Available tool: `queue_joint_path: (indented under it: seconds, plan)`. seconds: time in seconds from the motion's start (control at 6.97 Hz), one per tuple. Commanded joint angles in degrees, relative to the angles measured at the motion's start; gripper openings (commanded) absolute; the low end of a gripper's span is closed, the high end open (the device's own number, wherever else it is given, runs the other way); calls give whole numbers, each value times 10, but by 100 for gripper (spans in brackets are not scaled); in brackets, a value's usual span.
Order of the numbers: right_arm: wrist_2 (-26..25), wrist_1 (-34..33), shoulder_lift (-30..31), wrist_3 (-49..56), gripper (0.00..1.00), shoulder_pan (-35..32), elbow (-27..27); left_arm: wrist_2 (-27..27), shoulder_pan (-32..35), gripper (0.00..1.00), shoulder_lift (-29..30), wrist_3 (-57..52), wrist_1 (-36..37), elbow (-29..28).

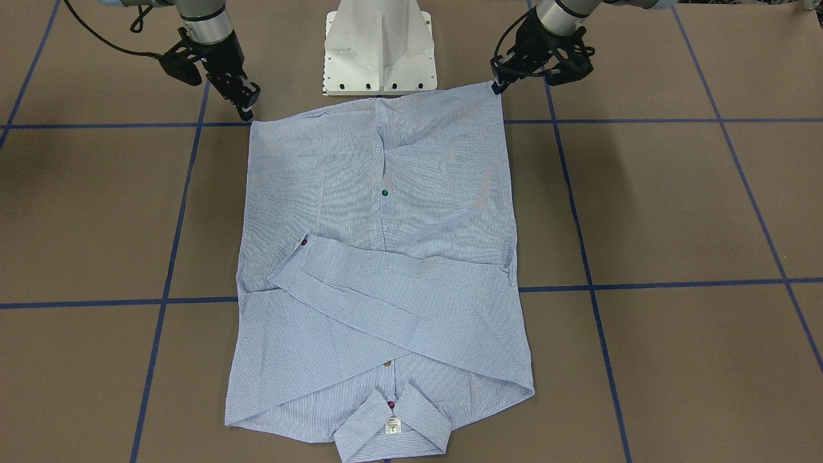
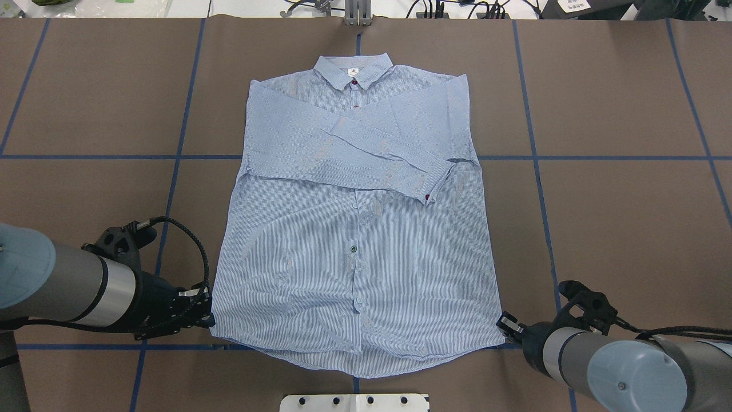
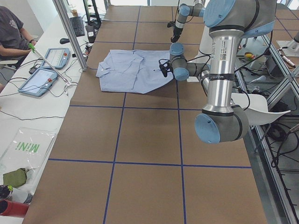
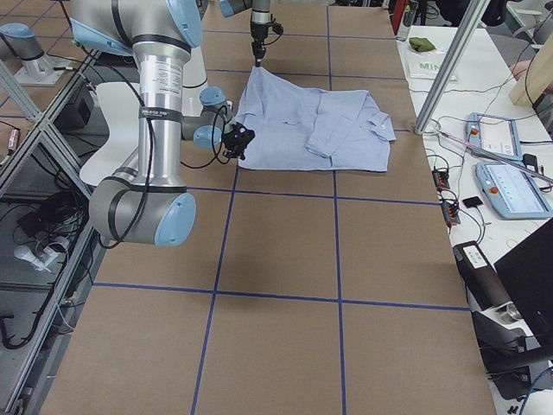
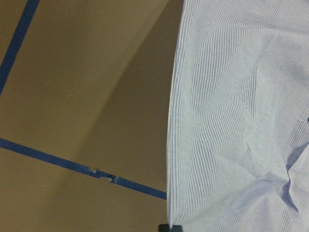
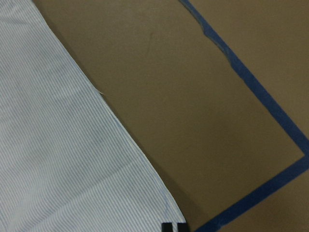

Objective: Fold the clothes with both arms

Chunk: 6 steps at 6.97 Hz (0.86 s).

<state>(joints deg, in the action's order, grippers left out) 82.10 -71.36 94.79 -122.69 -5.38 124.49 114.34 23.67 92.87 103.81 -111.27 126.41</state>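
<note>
The light blue striped shirt [image 1: 379, 257] lies on the brown table, front up, with the hem corner on my left lifted. Its collar is on the far side from the robot and both sleeves are folded across the chest [image 2: 354, 143]. My left gripper [image 1: 499, 87] is at the hem corner on my left, also in the overhead view [image 2: 207, 313]. My right gripper [image 1: 248, 110] is at the other hem corner [image 2: 503, 325]. In each wrist view only a small black tip [image 5: 170, 227] [image 6: 173, 226] shows, right at the cloth's edge. Only the left one is shut on its hem corner; the right one is starting to open and does not hold the cloth yet.
The white pedestal base [image 1: 380, 51] stands just behind the hem. Blue tape lines [image 2: 86, 156] cross the table. An aluminium post [image 3: 70, 32] and tablets [image 3: 44, 77] stand beyond the collar side, where an operator [image 3: 11, 32] sits.
</note>
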Motion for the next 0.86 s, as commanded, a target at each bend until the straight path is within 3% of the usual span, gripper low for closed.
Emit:
queue_joint_path:
  seconds: [0.0, 0.72]
  plan:
    - [1, 1, -15, 0, 62, 8, -21, 0, 0, 0, 4, 1, 0, -10]
    - [1, 0, -18, 1, 58, 12, -29, -1, 0, 0, 4, 5, 0, -8]
